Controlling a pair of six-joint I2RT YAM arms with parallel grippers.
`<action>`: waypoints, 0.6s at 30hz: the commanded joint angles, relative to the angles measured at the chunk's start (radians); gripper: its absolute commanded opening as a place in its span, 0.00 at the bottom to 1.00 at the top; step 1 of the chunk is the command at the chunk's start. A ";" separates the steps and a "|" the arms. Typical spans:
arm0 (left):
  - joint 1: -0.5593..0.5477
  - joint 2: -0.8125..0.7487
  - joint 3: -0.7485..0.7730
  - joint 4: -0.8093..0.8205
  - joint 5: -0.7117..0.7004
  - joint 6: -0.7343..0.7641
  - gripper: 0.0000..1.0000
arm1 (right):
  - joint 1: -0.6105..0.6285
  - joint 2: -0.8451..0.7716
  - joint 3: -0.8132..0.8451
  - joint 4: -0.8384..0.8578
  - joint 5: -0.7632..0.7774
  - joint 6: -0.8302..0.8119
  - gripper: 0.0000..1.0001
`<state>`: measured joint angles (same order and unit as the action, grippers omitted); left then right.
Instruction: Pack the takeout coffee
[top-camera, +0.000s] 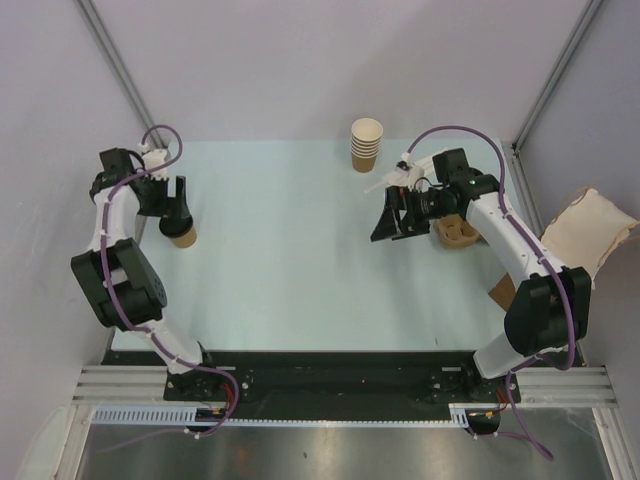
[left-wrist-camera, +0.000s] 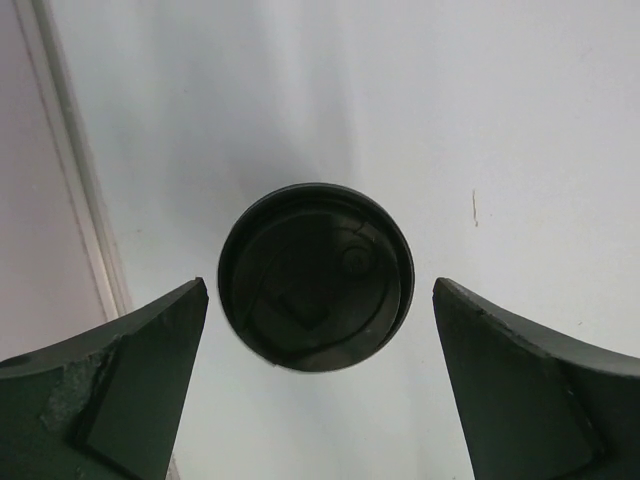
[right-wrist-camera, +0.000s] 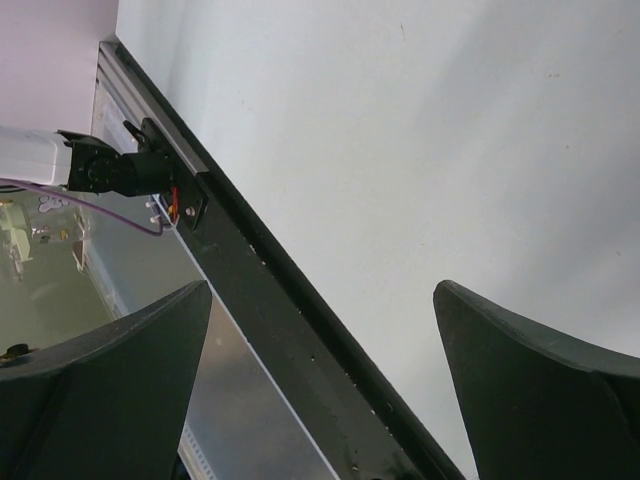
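My left gripper (left-wrist-camera: 320, 285) hangs with jaws spread wide, touching nothing; the takeout coffee (left-wrist-camera: 315, 277) stands upright between them, a gap on either side, on the table (left-wrist-camera: 520, 120) near its left edge; my right gripper (right-wrist-camera: 320, 290) is likewise agape and empty, just beside the pulp tray (top-camera: 460, 236).

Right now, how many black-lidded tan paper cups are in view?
1: the black-lidded tan paper cup stands on the left, directly beneath the open left end effector. None appears hidden.
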<state>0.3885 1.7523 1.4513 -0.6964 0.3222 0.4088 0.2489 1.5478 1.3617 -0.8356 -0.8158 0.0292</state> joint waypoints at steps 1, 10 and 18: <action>0.003 -0.109 0.115 -0.046 0.041 -0.019 0.99 | -0.020 -0.012 0.077 -0.008 0.017 -0.026 1.00; -0.140 -0.311 0.166 -0.126 0.090 0.025 0.99 | -0.068 -0.034 0.227 -0.164 0.258 -0.225 0.97; -0.520 -0.542 -0.051 -0.069 0.040 -0.040 0.99 | -0.074 -0.063 0.198 -0.267 0.659 -0.420 0.71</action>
<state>0.0101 1.2926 1.4899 -0.7780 0.3706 0.4080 0.1810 1.5257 1.5650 -1.0336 -0.4061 -0.2653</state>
